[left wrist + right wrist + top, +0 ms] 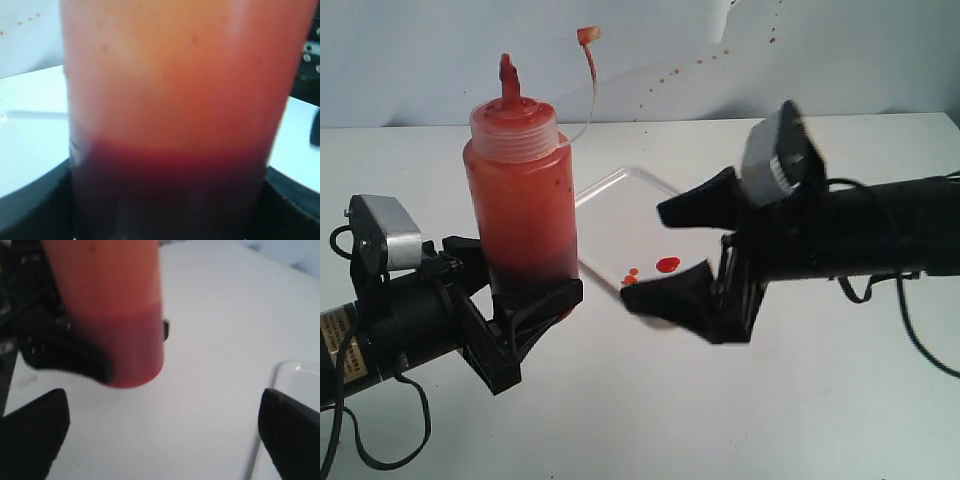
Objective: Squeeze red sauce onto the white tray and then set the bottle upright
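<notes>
Red sauce [667,264] looks squeezed; left gripper [515,275] pinches the upright bottle [520,190], 9 o'clock of the white tray [630,200], right gripper [648,255] spread: gentle release next, I'd say.

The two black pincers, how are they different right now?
The left black pincer is shut around the translucent red-orange plastic squeeze bottle, low down; the right black pincer gapes wide, holding nothing. The left one sits beside the flat white plastic tray; the right one hangs in front of it. Both are black.

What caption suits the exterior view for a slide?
Left pincer holds the bottle upright beside the white tray; right pincer open.
</notes>
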Motion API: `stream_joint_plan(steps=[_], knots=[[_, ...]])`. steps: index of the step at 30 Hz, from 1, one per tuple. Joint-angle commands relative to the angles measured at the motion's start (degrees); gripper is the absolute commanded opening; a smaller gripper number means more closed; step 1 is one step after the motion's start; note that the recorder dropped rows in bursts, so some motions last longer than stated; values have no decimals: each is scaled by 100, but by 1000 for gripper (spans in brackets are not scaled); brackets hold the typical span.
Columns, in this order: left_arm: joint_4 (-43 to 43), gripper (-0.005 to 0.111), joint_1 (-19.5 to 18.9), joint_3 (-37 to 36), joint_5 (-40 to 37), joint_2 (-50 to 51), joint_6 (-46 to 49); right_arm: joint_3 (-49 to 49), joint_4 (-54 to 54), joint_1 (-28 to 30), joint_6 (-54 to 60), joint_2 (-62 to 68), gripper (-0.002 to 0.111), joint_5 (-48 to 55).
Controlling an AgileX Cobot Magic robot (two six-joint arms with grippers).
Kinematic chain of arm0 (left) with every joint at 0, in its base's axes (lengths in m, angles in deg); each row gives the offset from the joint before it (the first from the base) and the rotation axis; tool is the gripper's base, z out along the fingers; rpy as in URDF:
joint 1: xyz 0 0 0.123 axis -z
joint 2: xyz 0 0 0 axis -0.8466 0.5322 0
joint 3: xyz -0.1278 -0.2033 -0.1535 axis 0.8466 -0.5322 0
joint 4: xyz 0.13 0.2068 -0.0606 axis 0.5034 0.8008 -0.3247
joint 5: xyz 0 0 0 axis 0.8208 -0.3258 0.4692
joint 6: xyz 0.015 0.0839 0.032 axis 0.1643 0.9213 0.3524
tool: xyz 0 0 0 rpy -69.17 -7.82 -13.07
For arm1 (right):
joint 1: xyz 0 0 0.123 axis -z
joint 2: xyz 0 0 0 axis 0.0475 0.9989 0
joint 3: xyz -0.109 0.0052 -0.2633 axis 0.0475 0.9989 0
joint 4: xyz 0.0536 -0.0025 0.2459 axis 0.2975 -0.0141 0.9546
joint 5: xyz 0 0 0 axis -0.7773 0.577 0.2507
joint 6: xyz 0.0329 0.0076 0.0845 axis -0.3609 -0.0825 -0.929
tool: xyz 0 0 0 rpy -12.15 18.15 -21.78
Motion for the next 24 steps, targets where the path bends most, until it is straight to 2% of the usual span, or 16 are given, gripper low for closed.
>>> stream_joint_plan(steps=[1,4,7,12,18,24], knots=[[-172,0,-3,15,227,-46,50,-120,-791,-1041,65,-5,81,-1384],[-193,0,-3,15,202,-46,133,-120,-646,-1393,65,-5,76,-1995],[-235,0,-3,15,174,-46,133,-120,-411,-1412,65,-5,76,-2264],[-291,0,-3,15,47,-20,280,-120,566,-1411,65,-5,76,-1979],[-497,0,-3,15,128,399,292,-188,566,-1411,65,-19,76,-1805],[-589,0,-3,15,745,1028,727,-313,566,-1411,65,-4,76,-1543]])
